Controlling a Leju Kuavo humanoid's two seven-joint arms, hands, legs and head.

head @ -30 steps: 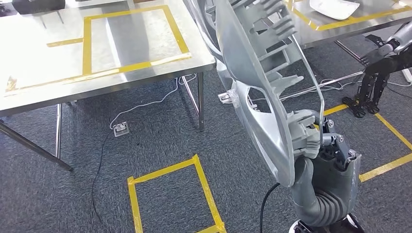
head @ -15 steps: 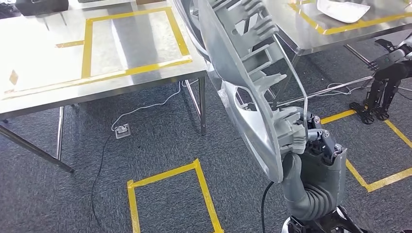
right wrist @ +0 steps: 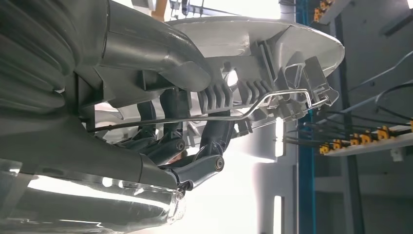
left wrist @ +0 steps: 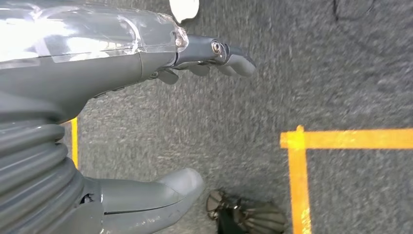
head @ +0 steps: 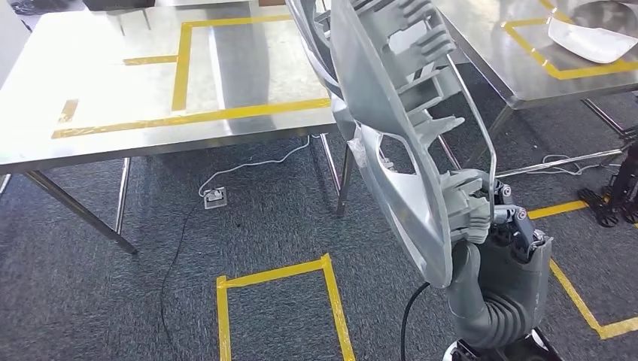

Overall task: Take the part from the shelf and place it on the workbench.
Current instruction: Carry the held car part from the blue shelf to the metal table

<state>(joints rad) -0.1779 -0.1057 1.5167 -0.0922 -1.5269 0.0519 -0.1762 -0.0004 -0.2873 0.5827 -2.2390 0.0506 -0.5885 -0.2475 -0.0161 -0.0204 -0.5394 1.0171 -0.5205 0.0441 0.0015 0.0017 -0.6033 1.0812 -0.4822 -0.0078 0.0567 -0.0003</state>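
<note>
The part [head: 391, 120] is a large curved silver-grey shell with ribs and a thin wire bail, standing on end in the head view. My right hand [head: 489, 218] grips its lower end, low right of centre, above the carpet. In the right wrist view my right hand [right wrist: 190, 146] has its dark fingers [right wrist: 214, 141] hooked through the ribs of the part [right wrist: 272, 63]. The steel workbench [head: 98, 83] with yellow tape outlines lies ahead on the left, its near edge beyond the part. My left hand [left wrist: 204, 53] hangs over the carpet with its fingers apart, holding nothing.
A second steel table [head: 527, 68] at the upper right carries a white part [head: 590, 37]. Yellow tape squares [head: 278, 301] mark the grey carpet. A white cable and floor socket [head: 214, 197] lie under the workbench. Black stand legs [head: 613, 199] are at the right edge.
The whole picture has shifted: the camera has turned, so the workbench sits more centrally and closer. My right hand still holds the part the same way.
</note>
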